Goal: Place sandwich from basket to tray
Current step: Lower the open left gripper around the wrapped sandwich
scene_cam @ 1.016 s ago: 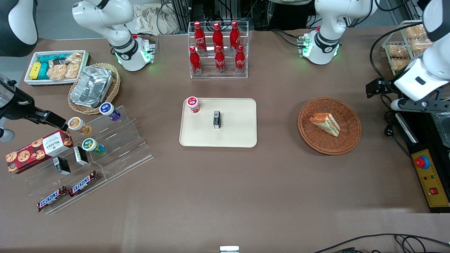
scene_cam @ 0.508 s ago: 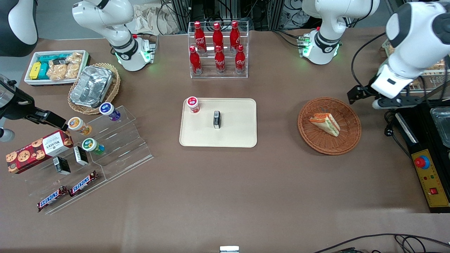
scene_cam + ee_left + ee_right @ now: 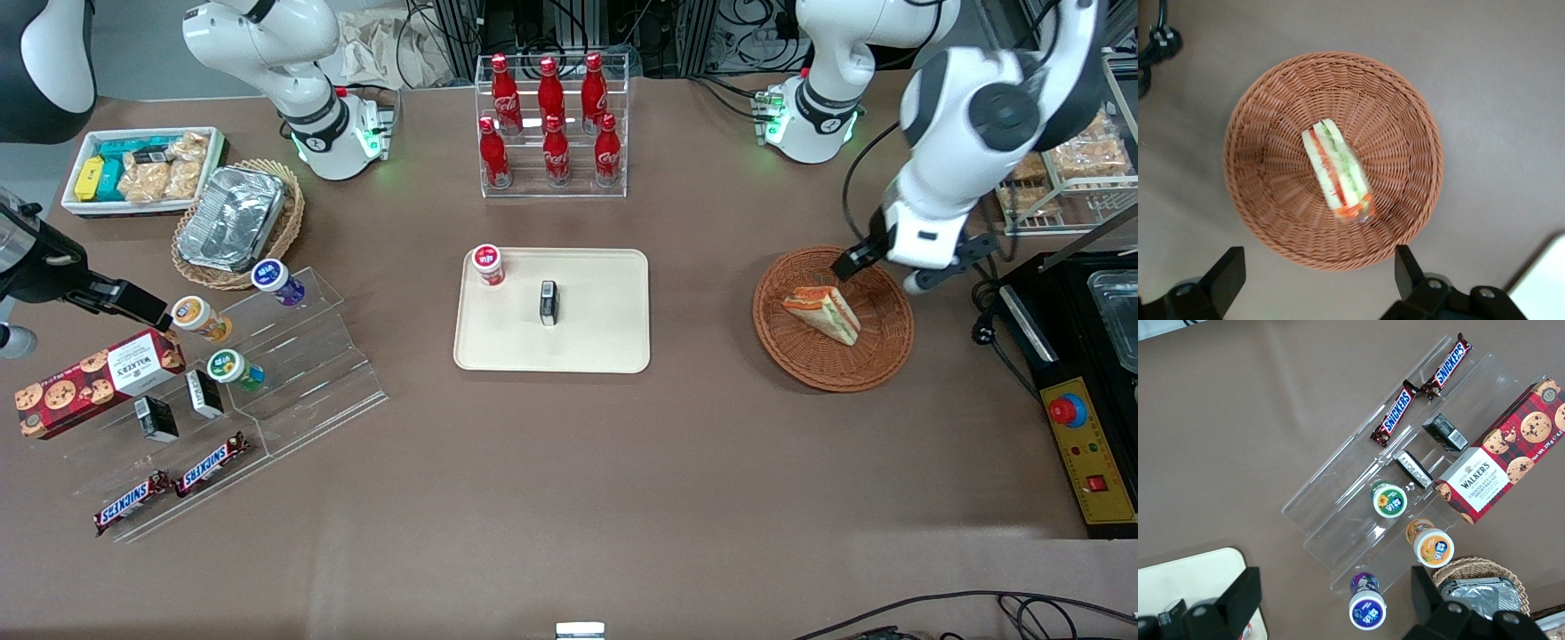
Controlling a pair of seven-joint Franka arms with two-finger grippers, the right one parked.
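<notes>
Cream-beige plastic was where this was all headed: the tray (image 3: 613,342) sat mid-table, nearer the front camera than the rack of red cola bottles (image 3: 551,124). It already carried a red-lidded jar (image 3: 487,264) at one corner and a small black box (image 3: 548,302) near the middle, so I reckoned the bare stretch nearer the camera was the obvious landing spot.

Next down in size, the basket (image 3: 876,356) sat well apart from the tray, toward the working arm's end of the table. Shallow sides, so nothing much to block a grab from above.

Then the gripper (image 3: 1318,277). It hung above the basket's rim with its fingers (image 3: 1228,277) spread wide and nothing between them, camera staring straight down into the weave. Looked to me like it was lining up for a descent, not gripping yet.

Smallest bit: the sandwich (image 3: 822,313) was in the basket, roughly centred, lying on the wicker with its green, red and orange filling stripes showing. Its long axis ran diagonally across the basket, one end aimed toward the tray and the other angling toward the camera. I'd guess the fingers would want to close across the narrow width, not along that length.
</notes>
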